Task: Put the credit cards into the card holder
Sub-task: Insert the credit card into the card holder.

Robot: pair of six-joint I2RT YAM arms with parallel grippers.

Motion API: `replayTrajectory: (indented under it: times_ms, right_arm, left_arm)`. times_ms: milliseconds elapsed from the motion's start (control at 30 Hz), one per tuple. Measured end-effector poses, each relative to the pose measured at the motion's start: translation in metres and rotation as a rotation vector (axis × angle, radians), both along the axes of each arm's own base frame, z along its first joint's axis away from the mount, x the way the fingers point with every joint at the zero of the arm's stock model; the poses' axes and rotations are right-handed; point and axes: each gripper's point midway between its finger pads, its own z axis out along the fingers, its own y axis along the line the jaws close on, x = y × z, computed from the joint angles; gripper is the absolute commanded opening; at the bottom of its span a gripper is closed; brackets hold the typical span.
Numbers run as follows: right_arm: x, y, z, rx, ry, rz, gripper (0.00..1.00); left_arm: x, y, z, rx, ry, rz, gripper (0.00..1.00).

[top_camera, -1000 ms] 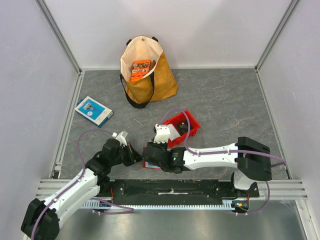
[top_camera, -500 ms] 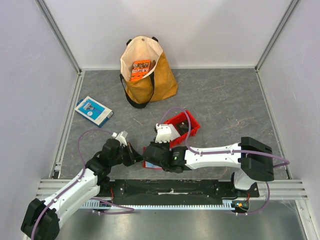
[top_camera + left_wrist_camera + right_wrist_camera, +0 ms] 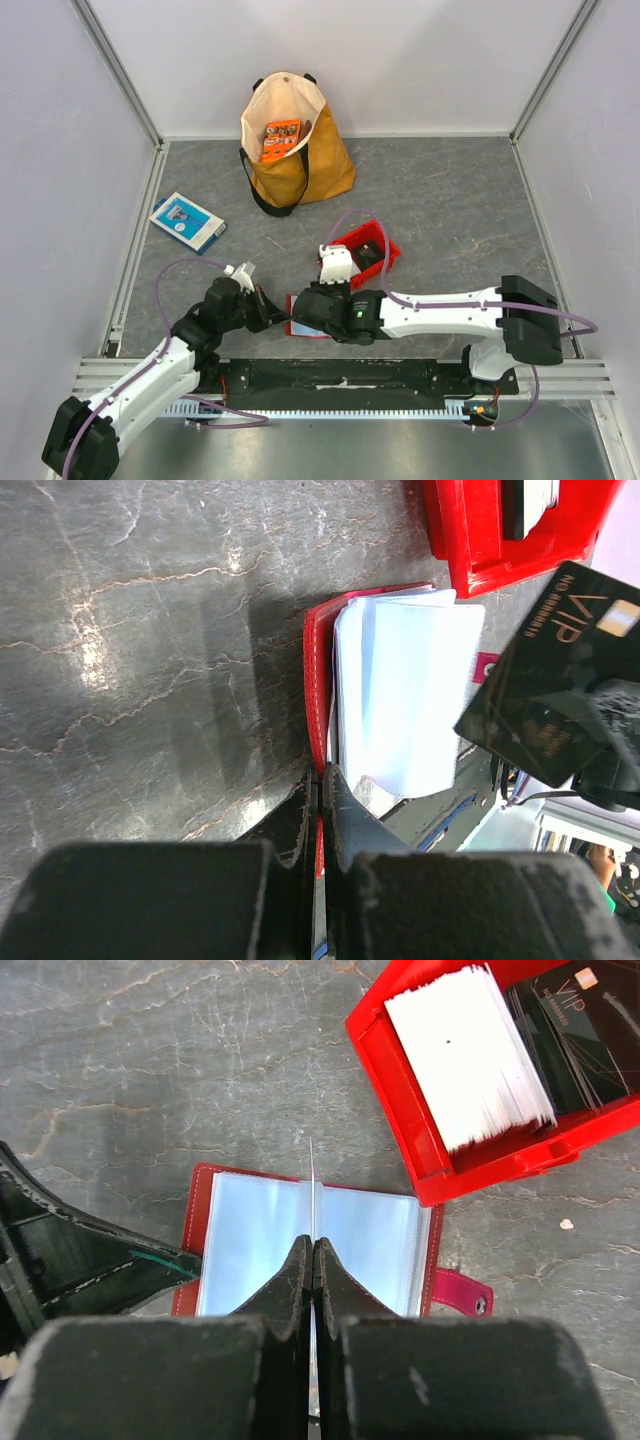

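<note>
Where white walls point(image 3: 400, 60) and aluminium corner posts close it in, the dark grey marbled table point(image 3: 450, 200) fills the middle of the top view. A mustard-yellow fabric tote bag point(image 3: 300, 165) stands at the upper centre with an orange packet point(image 3: 281, 138) inside. A flat blue-and-white box point(image 3: 187, 221) lies at the left. A red plastic bin point(image 3: 400, 1090) holding stacked whitish and dark cards point(image 3: 470, 1055) sits right of centre.

The small red folding card holder point(image 3: 250, 1230) lies open at the lower centre, just beside the bin, with its clear pockets facing up. The left gripper point(image 3: 320, 775) is pinched tight on the holder's near red edge. The right gripper point(image 3: 312, 1245) is closed on a dark grey credit card point(image 3: 555, 670) marked VIP, held edge-down over the holder's middle fold.

Against the frame a second earlier, the right arm's elbow and wrist sit further toward the right of the frame. The left arm, holder, bin, bag and box have kept their places.
</note>
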Motion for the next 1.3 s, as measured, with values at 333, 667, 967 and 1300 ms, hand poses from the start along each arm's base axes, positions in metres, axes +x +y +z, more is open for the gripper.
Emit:
replayTrajectory:
  times_ms: [333,667,967,1300]
  right_arm:
    - [-0.005,-0.022,0.016,0.143,0.053,0.009,0.0]
    - [-0.011,-0.043,-0.035,0.15,0.209,0.006,0.0]
    - [-0.016,-0.044,-0.045,0.181,0.258,0.007,0.0]
    - [-0.019,-0.049,-0.046,0.202,0.283,0.013,0.0]
  left_arm:
    - [-0.001,0.004,-0.01,0.034,0.033,0.015,0.02]
    - [-0.009,0.009,-0.026,0.058,0.072,0.017,0.02]
    - [-0.01,0.01,-0.026,0.054,0.066,0.017,0.02]
    - [-0.01,0.01,-0.027,0.058,0.072,0.017,0.02]
